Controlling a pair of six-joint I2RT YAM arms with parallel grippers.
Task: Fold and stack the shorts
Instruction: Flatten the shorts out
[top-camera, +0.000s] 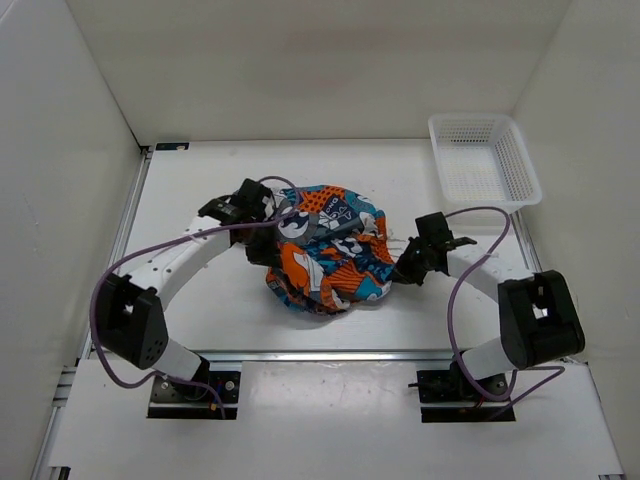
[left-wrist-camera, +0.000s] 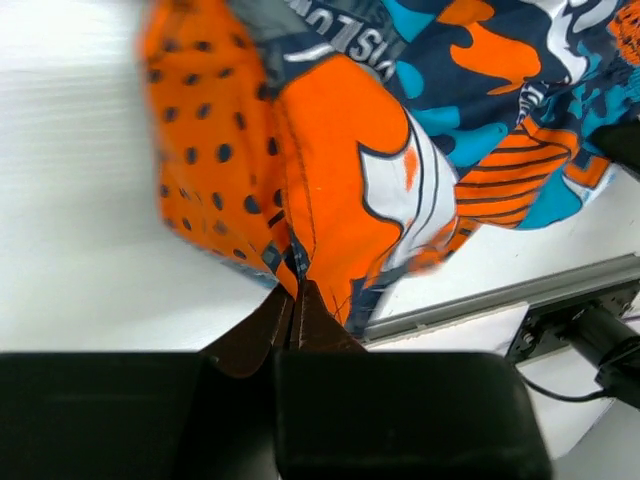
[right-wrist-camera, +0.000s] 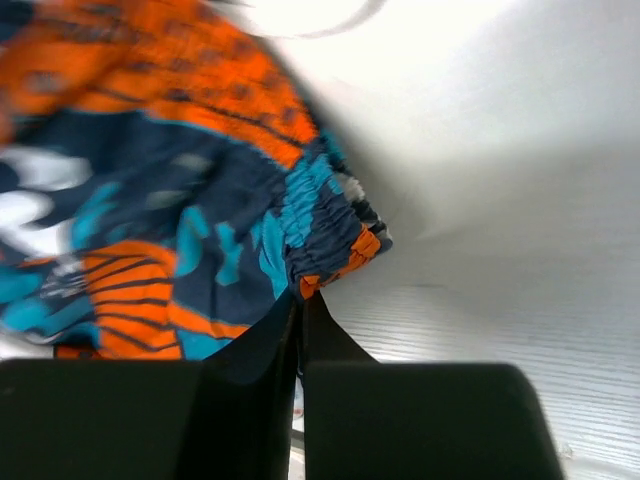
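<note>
Bunched orange, turquoise and black comic-print fabric shorts (top-camera: 328, 250) on the white table (top-camera: 190, 190) — left gripper (top-camera: 270, 233) clamped on their left edge, right gripper (top-camera: 402, 268) pinching their gathered waistband.

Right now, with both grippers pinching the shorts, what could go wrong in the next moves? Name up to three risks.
1. The left gripper pinches only a thin orange edge of the shorts, so a firm pull might slip it free.
2. The right gripper grips just the tip of the gathered waistband, which may stretch or slide out.
3. The shorts lie bunched in a heap between the arms, so folding them like this would likely trap creases.
</note>
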